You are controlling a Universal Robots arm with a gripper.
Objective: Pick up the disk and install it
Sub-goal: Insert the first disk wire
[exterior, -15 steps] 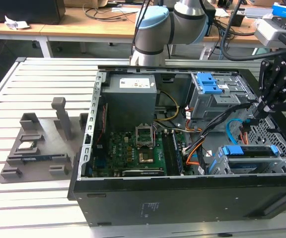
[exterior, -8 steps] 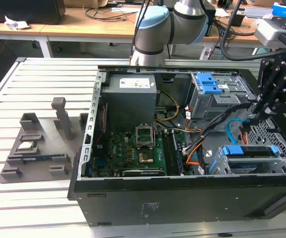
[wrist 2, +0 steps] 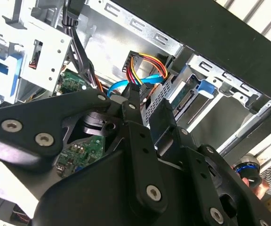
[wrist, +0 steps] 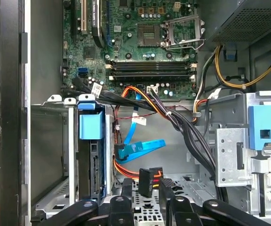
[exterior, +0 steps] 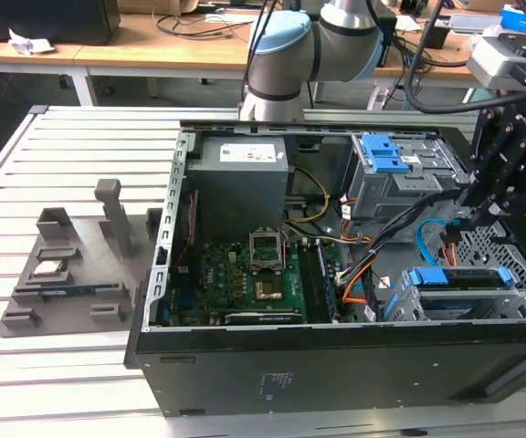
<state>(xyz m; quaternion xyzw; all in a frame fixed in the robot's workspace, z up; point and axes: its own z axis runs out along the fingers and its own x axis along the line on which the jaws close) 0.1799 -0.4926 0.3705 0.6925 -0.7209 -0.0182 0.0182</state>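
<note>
Gripper (wrist: 147,188), fingers nearly closed and gripping nothing, hovering inside the open computer case (exterior: 336,365) above loose cables (wrist: 140,150); disk (wrist: 92,160) sitting edge-on in its bay in the first wrist view.

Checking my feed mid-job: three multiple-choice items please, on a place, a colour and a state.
1. In the exterior view the tool is: A over the grey fixture; B over the case's right end; C off the table.
2. The flat cable by the disk's bay is: A blue; B green; C white.
3. The disk is: A on the table; B in a bay; C in the fixture.

B, it hangs above the case's right end; A, the ribbon is blue; B, the disk sits slotted inside the case.
</note>
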